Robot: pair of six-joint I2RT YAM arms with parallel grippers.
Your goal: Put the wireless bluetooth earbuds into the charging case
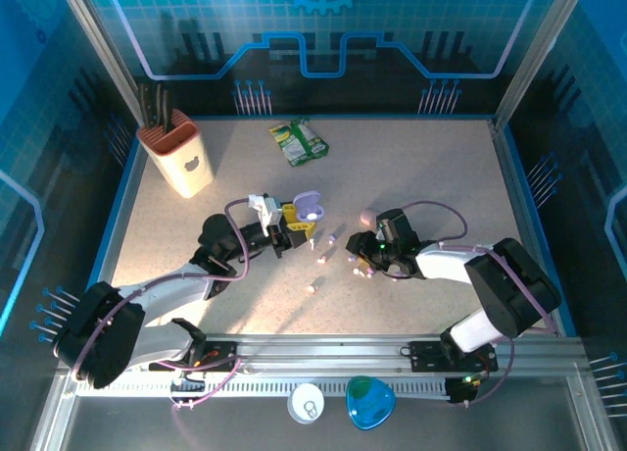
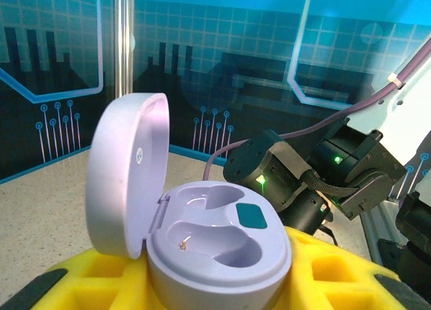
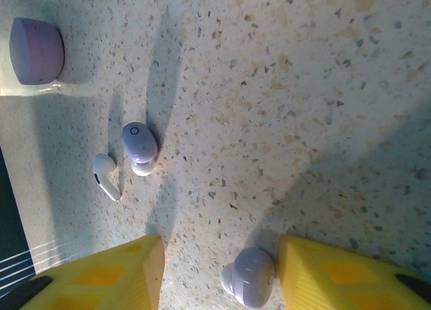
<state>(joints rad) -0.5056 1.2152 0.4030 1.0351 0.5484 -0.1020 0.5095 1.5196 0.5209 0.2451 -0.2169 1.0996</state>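
Left pincer clamps the open purple case, lid raised. Right pincer, jaws apart, straddles a purple earbud lying on the desk, close against one finger.

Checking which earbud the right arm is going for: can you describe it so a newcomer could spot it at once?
Start on the speckled table under the right gripper, whose yellow jaws stand apart. A lilac earbud lies on the table in the gap between them. A second lilac earbud and a white stemmed earbud lie side by side further out, outside the jaws.
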